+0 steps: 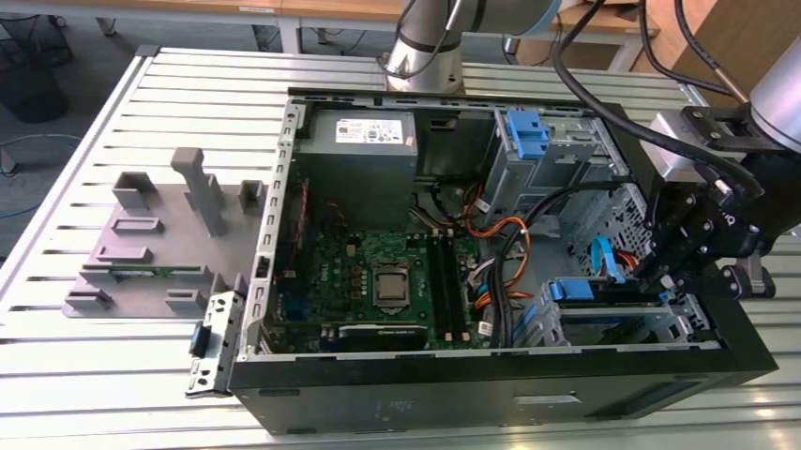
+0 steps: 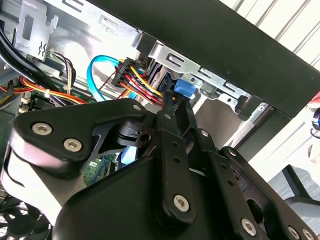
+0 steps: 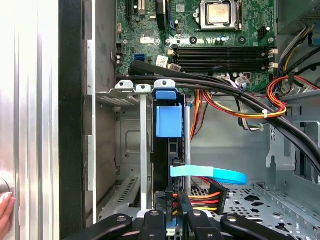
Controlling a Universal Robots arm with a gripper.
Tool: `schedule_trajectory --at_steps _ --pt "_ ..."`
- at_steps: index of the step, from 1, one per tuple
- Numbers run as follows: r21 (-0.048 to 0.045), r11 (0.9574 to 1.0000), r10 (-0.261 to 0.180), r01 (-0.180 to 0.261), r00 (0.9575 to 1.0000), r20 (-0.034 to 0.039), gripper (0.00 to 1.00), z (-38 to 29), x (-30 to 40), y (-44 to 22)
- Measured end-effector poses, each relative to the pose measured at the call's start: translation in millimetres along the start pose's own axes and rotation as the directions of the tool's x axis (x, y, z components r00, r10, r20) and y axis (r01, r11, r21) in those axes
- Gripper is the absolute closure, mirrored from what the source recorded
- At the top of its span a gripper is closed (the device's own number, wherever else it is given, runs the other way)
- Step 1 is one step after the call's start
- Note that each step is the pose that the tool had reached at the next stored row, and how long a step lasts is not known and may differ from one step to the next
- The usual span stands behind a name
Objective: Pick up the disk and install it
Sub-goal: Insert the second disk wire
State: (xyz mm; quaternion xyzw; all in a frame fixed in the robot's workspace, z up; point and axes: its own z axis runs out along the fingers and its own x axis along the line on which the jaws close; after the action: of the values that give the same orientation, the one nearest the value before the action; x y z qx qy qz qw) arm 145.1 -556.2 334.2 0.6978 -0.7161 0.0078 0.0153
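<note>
Exterior view: the gripper (image 1: 651, 272) hangs low at the open computer case (image 1: 375, 398), on the exterior view's right, just beside the blue-bracketed disk (image 1: 598, 291) sitting in the drive cage (image 1: 613, 328).
Second wrist view: black linkage crowds the foreground; whether the fingers are apart or together, I cannot tell. A blue data cable (image 2: 95, 72) and a bundle of power wires (image 2: 137, 82) run close by.
First wrist view: the disk (image 3: 169, 120) stands edge-on in its bay, blue tab showing.
Risk: the linkage could snag those nearby cables, or the disk could bind against the cage rails if pushed askew.

A ribbed metal table (image 1: 75, 375) before wooden desks (image 1: 188, 9).
</note>
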Motion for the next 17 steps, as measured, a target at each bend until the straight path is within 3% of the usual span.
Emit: schedule_trajectory --at_steps 6,8,13,17 --pt "0.0 1.0 0.0 0.0 1.0 -0.0001 0.76 -0.1 0.0 -0.2" --pt "0.0 1.0 0.0 0.0 1.0 -0.0002 0.84 -0.1 0.0 -0.3" --pt "0.0 1.0 0.0 0.0 1.0 0.0001 0.84 -0.2 0.0 -0.4" --pt "0.0 1.0 0.0 0.0 1.0 0.0002 0.84 -4.2 0.1 -0.3"
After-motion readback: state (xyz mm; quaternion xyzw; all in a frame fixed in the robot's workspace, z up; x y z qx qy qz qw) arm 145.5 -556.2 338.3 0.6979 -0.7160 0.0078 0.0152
